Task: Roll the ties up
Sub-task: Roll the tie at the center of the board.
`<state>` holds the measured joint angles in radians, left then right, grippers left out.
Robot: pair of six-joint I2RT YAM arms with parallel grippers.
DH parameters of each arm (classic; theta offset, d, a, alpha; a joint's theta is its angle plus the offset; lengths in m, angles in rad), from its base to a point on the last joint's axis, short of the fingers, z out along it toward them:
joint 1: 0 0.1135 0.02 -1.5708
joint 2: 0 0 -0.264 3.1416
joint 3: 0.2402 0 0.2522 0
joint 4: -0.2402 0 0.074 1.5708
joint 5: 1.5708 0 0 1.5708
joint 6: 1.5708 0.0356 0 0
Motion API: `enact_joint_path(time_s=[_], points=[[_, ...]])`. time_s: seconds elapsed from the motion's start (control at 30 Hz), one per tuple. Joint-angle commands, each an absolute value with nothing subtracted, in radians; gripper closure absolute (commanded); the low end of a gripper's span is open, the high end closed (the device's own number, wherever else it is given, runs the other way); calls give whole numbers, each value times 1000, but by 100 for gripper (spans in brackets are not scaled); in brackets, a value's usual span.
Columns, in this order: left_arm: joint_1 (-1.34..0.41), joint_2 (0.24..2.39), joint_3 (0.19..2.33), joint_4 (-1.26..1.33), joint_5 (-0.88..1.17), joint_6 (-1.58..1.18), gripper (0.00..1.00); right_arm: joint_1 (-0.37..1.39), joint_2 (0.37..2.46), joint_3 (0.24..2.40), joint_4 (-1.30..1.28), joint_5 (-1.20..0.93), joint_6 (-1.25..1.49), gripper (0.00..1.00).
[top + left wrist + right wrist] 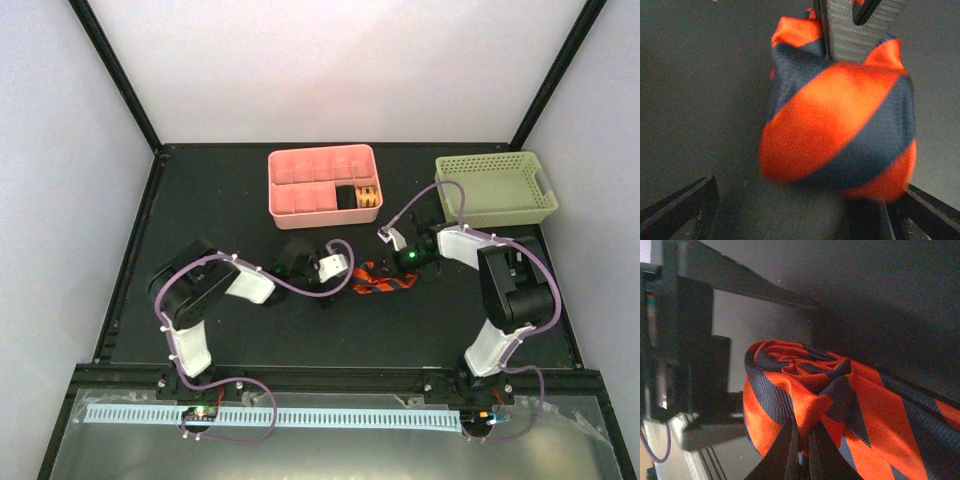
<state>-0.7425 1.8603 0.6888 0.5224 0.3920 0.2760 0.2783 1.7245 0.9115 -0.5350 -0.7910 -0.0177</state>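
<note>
**Step in hand (judged):** winding the tie (385,278) into a coil between the two grippers.

**Right gripper** (801,439): the fingers are pressed almost together and pinch a fold of the tie at the coil. The wound part sits just above and ahead of the fingertips, with its spiral end showing. The unwound striped length runs off to the right of the fingers, over the table (880,285).

**Left gripper** (810,190): the fingers (680,212) are spread wide and hold nothing. The bulk of the tie lies just ahead of them and between them. Its lower edge appears to touch the right-hand finger, but blur prevents certainty. A grey ribbed finger, probably the right gripper's, enters the fabric from the far side.

**Surroundings:** the pink tray (290,165) lies beyond both grippers, well apart from the tie.

**Recommended execution:**
1. Hold the right pinch firm on the core; a slip there would likely release the coil.
2. Take up the free length with low, even tension so that each layer stacks edge on edge.
3. Use the left fingers as side guides. Close them on the outside of the coil only when the right gripper must regrasp.
4. The spiral looks slack and uneven. Tighten it before adding layers, or the coil may telescope.
</note>
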Motion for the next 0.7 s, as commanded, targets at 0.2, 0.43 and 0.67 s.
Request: enact_joint_path(time_s=[0.2,0.43,0.67], points=[[-613,1747,571,796,501,102,3,392,1906,1010,-450,-745,42,98],[-583,1747,480,911,547,113,1,402,1910,1033,-590,-689,-32,98],[-643,1781,494,863,581,168,1,388,1887,991,-632,-652,-36,98]])
